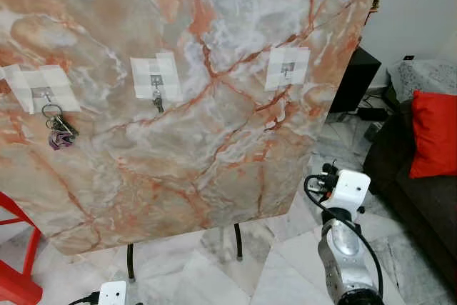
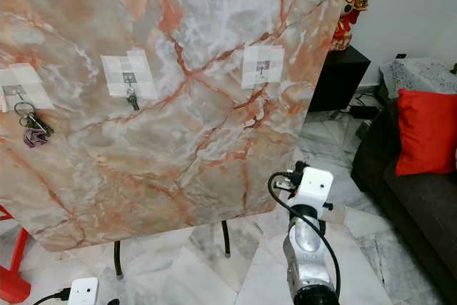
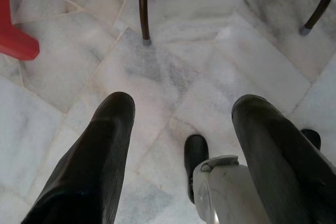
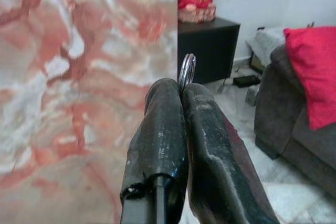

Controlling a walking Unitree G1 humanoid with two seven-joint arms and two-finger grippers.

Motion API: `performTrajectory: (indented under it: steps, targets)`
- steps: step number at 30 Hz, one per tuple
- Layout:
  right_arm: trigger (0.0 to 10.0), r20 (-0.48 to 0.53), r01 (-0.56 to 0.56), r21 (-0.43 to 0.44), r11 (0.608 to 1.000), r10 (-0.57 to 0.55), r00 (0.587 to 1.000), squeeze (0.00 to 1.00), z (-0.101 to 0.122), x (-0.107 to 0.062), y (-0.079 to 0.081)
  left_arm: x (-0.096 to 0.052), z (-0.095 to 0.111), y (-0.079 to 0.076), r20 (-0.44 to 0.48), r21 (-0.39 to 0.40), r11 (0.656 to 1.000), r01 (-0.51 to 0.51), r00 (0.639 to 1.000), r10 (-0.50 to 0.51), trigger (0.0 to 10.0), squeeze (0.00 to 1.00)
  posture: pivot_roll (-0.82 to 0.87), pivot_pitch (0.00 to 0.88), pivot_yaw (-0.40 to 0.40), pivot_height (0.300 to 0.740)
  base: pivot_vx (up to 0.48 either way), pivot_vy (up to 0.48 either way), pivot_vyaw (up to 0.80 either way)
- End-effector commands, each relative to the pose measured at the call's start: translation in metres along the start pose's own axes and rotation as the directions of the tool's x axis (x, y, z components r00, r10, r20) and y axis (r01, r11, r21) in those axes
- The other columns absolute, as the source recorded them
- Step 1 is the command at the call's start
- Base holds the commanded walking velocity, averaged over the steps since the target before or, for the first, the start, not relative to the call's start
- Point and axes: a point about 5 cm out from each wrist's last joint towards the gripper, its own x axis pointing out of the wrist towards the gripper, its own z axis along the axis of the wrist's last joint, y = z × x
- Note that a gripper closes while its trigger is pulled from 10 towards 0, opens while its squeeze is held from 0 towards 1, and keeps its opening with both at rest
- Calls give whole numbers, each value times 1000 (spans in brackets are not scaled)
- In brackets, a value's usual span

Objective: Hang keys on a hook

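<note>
A marble board [image 1: 214, 126] stands upright with three taped hooks. A bunch of keys [image 1: 58, 130] hangs from the left hook [image 1: 44, 93]. The middle hook [image 1: 155, 80] carries a small dark piece, and the right hook [image 1: 287, 69] is bare. My right arm [image 1: 346, 191] is low, in front of the board's right lower corner. In the right wrist view my right gripper [image 4: 181, 90] is shut on a metal key ring [image 4: 187, 69] that sticks out past the fingertips, beside the board's right edge. My left gripper [image 3: 184, 100] hangs open over the floor.
A dark sofa [image 1: 421, 191] with a red cushion [image 1: 435, 133] stands at the right. A black cabinet [image 1: 355, 76] with a red figurine [image 2: 350, 5] is behind the board. A red stool [image 1: 18, 262] is at the lower left. Thin black legs [image 1: 130, 262] hold the board over marble tiles.
</note>
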Motion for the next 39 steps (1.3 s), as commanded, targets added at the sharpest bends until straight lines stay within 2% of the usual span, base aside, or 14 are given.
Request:
performTrajectory:
  steps: [1,6,7,11,16,22,26,39]
  targets:
    - [10000,25,32,-13,999,-32,999,0,4,3,-4,-2,-7,1,-35,14,1000,5,999,-5,10000,0,26,0,-70,740,0,0,0]
    - [10000,67,36,-67,997,-31,997,0,11,7,-1,-1,-4,3,-33,16,1000,7,999,-6,10000,0,29,0,-67,740,0,0,0]
    - [10000,97,20,-136,990,-7,995,0,15,9,3,0,-1,4,-27,14,1000,5,1000,-5,10000,0,31,0,-65,740,0,0,0]
    - [10000,141,-2,-202,979,31,990,0,23,14,10,1,0,3,-25,14,1000,6,1000,-6,10000,0,34,0,-61,740,0,0,0]
    - [10000,148,-51,-179,983,78,986,0,27,16,17,1,0,3,-27,16,1000,9,1000,-8,10000,0,35,0,-62,740,0,0,0]
    - [10000,115,-86,-162,983,105,988,0,19,11,23,0,-2,3,-32,11,1000,8,999,-7,10000,0,41,0,-67,740,0,0,0]
    - [10000,38,-97,-76,992,100,994,0,4,4,24,-1,-6,3,-55,11,1000,-2,998,2,10000,0,48,0,-71,740,0,0,0]
    - [10000,39,-106,-60,993,108,993,0,6,6,25,-1,-8,2,-61,28,1000,4,998,-2,10000,0,44,0,-73,740,0,118,0]
